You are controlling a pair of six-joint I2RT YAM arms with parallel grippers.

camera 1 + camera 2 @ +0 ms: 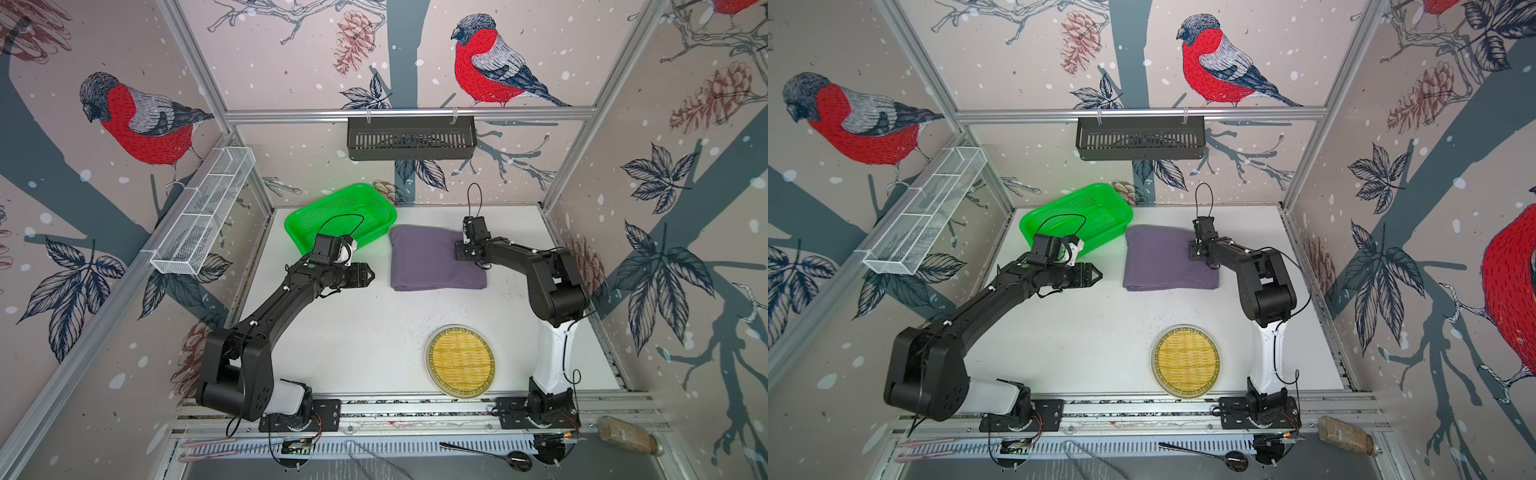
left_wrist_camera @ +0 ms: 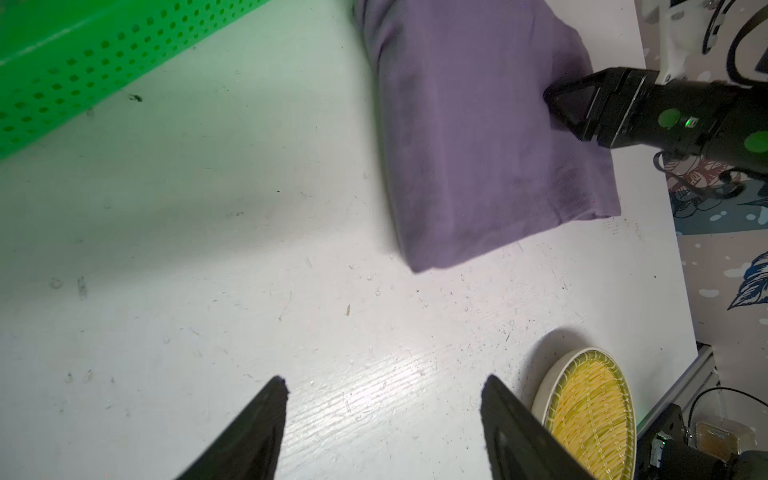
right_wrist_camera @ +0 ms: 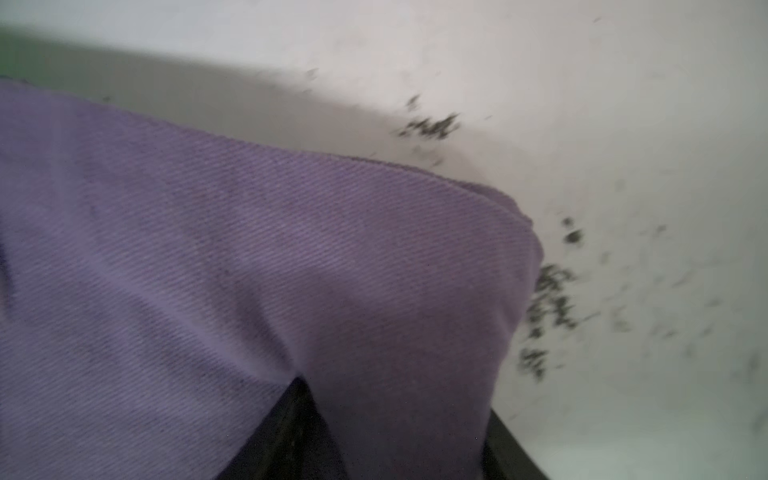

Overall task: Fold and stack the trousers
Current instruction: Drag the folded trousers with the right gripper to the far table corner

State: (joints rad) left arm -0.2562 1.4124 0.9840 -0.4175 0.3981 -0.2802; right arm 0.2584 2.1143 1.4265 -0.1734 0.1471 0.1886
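One pair only: trousers folded into a compact rectangle at the rear centre of the worktop, just beside the green basket. Left claw: fingers apart, empty, hovering clear of the cloth. Right claw: set astride the right edge of the bundle, with cloth in the gap; cannot tell whether firmly clamped. Folding judged essentially done. Remaining, by estimate: final squaring or shifting of the bundle to its stack position, then release and withdrawal.
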